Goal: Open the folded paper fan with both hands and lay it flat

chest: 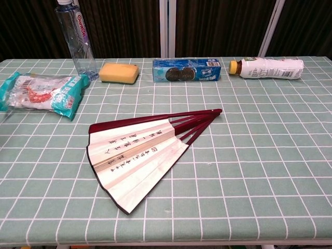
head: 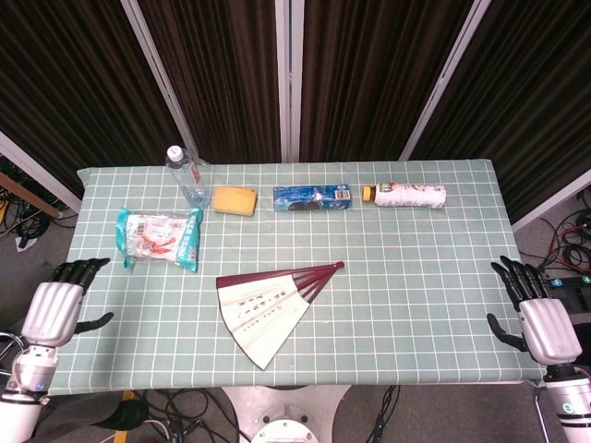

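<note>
The paper fan lies partly spread on the green checked tablecloth, with cream leaves bearing dark script and dark red ribs meeting at a pivot at its upper right. The chest view shows the fan lying flat with nothing touching it. My left hand hovers at the table's left edge, fingers apart and holding nothing. My right hand hangs off the table's right edge, also with fingers spread and empty. Both hands are far from the fan and absent from the chest view.
Along the back stand a clear water bottle, a yellow sponge, a blue biscuit pack and a white bottle lying on its side. A teal snack bag lies at the left.
</note>
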You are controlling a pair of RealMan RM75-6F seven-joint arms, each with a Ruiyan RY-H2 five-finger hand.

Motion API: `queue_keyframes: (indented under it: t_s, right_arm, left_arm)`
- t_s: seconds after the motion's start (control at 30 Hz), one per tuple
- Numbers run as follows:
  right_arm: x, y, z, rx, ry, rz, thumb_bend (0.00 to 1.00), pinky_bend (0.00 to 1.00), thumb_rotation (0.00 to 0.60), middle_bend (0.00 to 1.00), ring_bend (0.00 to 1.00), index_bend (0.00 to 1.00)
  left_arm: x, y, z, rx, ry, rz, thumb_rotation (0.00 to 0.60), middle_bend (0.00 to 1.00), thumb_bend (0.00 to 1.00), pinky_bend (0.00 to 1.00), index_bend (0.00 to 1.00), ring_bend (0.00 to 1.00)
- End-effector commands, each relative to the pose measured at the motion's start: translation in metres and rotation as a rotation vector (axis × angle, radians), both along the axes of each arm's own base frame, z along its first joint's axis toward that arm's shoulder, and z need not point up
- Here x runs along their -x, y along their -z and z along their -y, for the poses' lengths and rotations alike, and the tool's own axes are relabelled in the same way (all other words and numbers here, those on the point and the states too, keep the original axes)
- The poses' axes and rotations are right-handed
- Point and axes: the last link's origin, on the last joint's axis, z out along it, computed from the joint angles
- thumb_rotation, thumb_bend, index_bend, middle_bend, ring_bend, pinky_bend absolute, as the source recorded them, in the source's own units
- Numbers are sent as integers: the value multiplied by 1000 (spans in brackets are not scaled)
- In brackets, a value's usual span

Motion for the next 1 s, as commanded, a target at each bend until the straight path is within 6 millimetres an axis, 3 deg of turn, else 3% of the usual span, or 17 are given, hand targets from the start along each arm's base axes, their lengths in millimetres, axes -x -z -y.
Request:
queue_keyframes:
  t_s: [0.03,0.27,0.5,0.7,1.0]
  right_arm:
    - [-2,-2,2,0,-11,-7,303,0,600,0,0,17]
    - [-7,-6,5,-6,-37,-21,303,0,600,0,0,17]
    - [-5,-10,6,-3,-24,-30,303,0,600,0,0,17]
    - [-5,-10,9,-8,-21,-37,303,0,600,0,0,17]
    - [-3,-10,10,-12,-9,-42,303,0,600,0,0,17]
  left_arm:
    - [-43,6,-43,132,155,107,600,212,0,225,198,199]
    - [-110,51,-107,414,235,131,600,216,2,230,218,200]
    - [-159,106,-140,585,228,121,600,256,149,309,255,242]
    - [-180,147,-161,705,125,126,600,256,160,312,247,242]
    - [-187,189,-176,732,17,83,600,256,161,320,236,242]
